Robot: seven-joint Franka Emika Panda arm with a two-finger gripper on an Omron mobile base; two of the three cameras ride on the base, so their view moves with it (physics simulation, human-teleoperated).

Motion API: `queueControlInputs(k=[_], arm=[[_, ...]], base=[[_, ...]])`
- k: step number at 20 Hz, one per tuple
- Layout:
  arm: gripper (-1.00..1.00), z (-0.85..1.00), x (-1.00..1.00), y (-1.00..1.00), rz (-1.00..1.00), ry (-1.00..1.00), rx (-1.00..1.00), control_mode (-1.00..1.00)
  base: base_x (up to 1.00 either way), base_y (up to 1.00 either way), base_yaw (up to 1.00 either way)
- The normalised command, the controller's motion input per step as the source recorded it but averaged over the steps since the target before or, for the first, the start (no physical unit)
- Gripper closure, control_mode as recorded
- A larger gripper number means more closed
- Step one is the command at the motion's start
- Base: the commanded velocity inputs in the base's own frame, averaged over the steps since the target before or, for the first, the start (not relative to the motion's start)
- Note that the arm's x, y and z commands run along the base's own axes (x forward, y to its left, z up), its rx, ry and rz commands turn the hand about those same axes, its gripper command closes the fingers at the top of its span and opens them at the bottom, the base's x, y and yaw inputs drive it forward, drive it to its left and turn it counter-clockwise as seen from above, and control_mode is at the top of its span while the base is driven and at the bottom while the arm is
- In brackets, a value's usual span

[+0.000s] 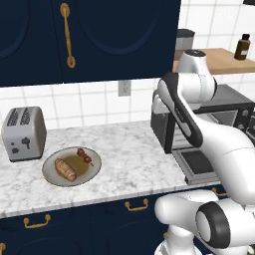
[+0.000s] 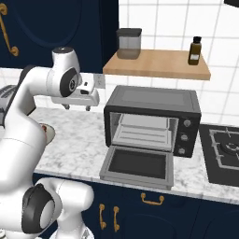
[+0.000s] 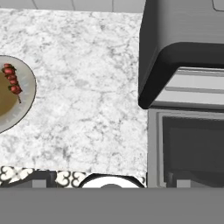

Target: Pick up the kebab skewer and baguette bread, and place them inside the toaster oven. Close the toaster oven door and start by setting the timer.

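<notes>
The grey plate (image 1: 47,167) sits on the marble counter and holds the baguette bread (image 1: 65,169) and the kebab skewer (image 1: 84,156). In the hand view the kebab skewer (image 3: 11,81) lies on the plate's rim (image 3: 29,94) at the left edge. The toaster oven (image 2: 151,100) stands to the right. The toaster oven door (image 2: 137,164) is dropped open and lies flat, showing the rack inside. My gripper (image 2: 77,107) hangs open and empty above the counter, between plate and oven, pointing down. Its fingertips (image 3: 39,178) stand wide apart.
A silver two-slot toaster (image 1: 24,133) stands left of the plate. Above the oven, a wooden shelf (image 2: 156,65) carries a dark bottle (image 2: 195,50) and a grey canister (image 2: 129,43). A stove burner (image 2: 225,150) lies right of the oven. Dark cabinets (image 1: 114,35) hang overhead.
</notes>
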Motion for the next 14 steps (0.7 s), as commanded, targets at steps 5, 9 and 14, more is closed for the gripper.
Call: queueControlInputs(k=[5,9,14], arm=[[-1.00,0.00,0.00,0.00,0.00,0.00,0.00,1.00],[-1.00,0.00,0.00,0.00,0.00,0.00,0.00,1.00],[-1.00,0.00,0.00,0.00,0.00,0.00,0.00,-1.00]], base=[[0.00,0.00,0.00],[0.00,0.00,0.00],[0.00,0.00,0.00]])
